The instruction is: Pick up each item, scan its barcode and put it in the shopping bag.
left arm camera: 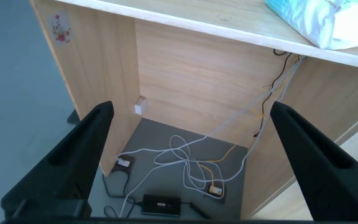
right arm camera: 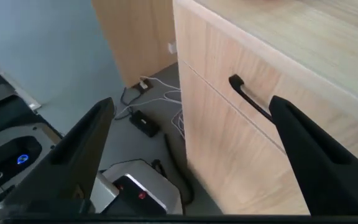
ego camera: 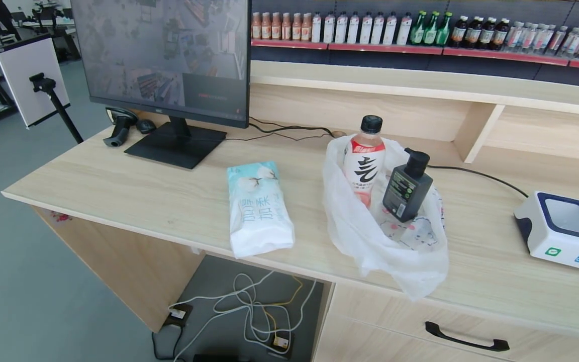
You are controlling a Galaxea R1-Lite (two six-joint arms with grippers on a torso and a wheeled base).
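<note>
A soft white-and-pale-blue plastic pack of tissues (ego camera: 259, 208) lies flat on the light wooden desk (ego camera: 133, 193). One end sits at the desk's front edge, and in the left wrist view that end (left arm camera: 319, 18) juts slightly past the edge. Just beside it to the right is a thin white plastic shopping bag (ego camera: 350, 226), open at the top and slumping over the front edge. Two items stand upright inside it, touching: a clear drink bottle with a black cap and a white-and-red label (ego camera: 365, 166), and a dark pump bottle with a black dispenser head (ego camera: 407, 188). Well to the right sits a white box-shaped barcode scanner with a dark-framed window (ego camera: 561, 229).

That makes one tissue pack, one bag, two bottles and one box scanner.

The left pincer (left arm camera: 191, 109) hangs below desk level facing the open space under the desk, spread wide and holding nothing. The right pincer (right arm camera: 191, 102) is also spread and empty, near a wooden drawer with a black handle (right arm camera: 250, 96).
</note>
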